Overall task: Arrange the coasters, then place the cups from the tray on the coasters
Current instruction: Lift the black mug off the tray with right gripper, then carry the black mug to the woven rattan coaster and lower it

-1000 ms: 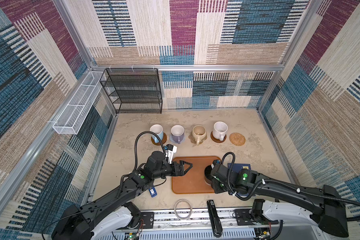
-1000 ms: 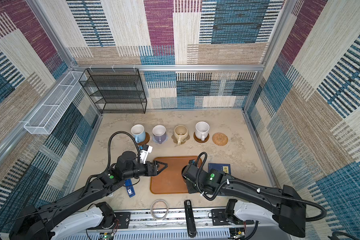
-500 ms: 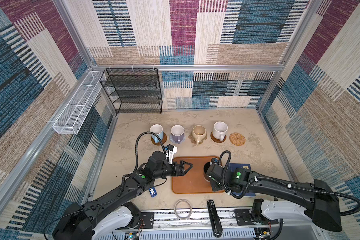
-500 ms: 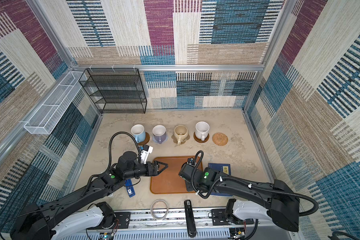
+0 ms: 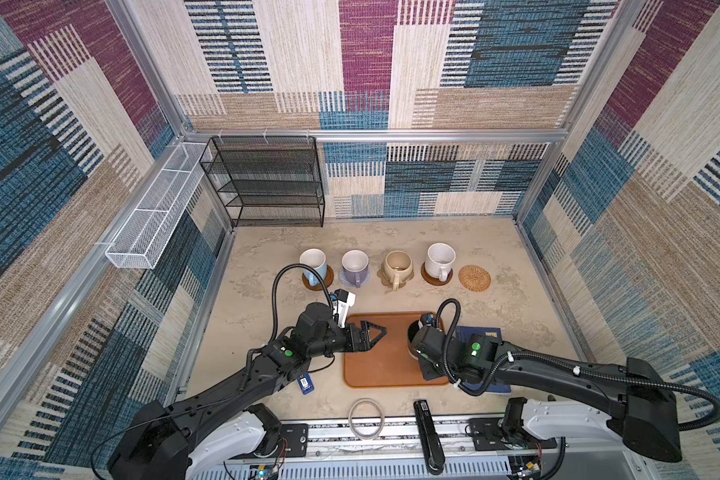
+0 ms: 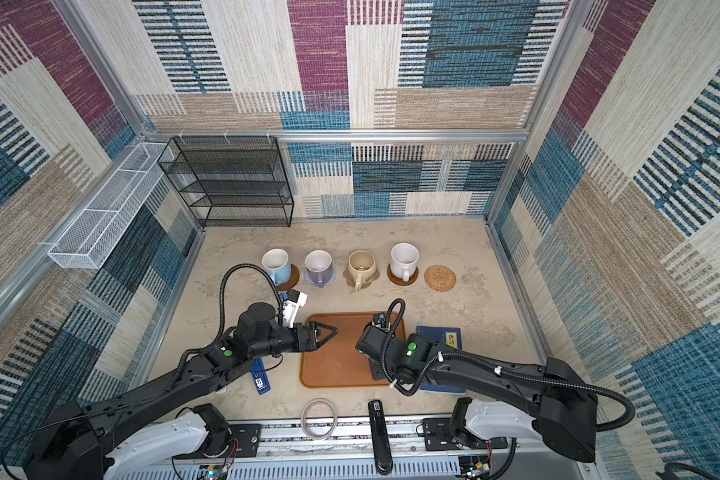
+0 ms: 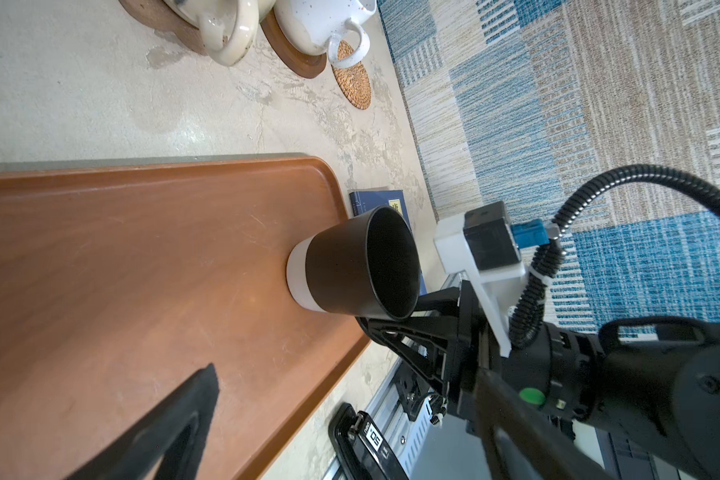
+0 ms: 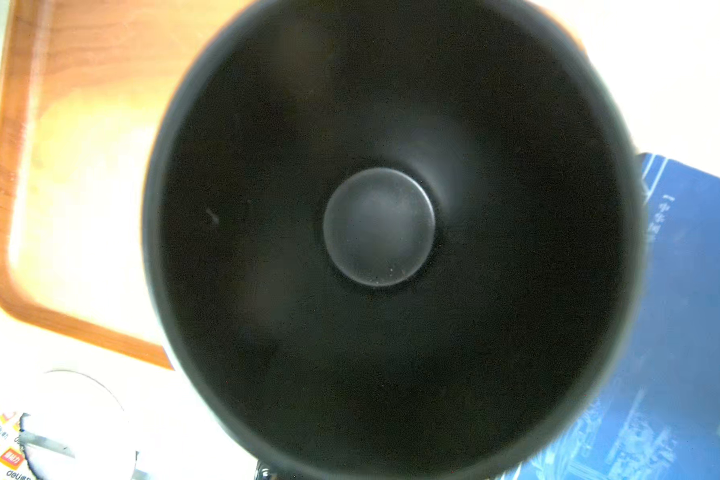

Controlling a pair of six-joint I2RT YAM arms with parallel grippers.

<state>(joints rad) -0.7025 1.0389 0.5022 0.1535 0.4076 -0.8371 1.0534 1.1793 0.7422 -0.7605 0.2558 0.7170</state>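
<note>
Four cups stand in a row on coasters: light blue, lavender, beige, speckled white. The rattan coaster at the row's right end is bare. A black cup with a pale base stands on the tray near its right edge, its handle hidden. My right gripper is shut on the black cup at the side facing the arm. The right wrist view looks straight down into the cup. My left gripper hangs open and empty over the tray's left part.
A dark blue book lies against the tray's right side, under my right arm. Along the front edge are a clear ring, a black bar and a small blue tag. A black mesh shelf stands at the back left.
My right gripper has closed on the black cup and its wrist has shifted slightly left. The left arm has stayed in place, open.
</note>
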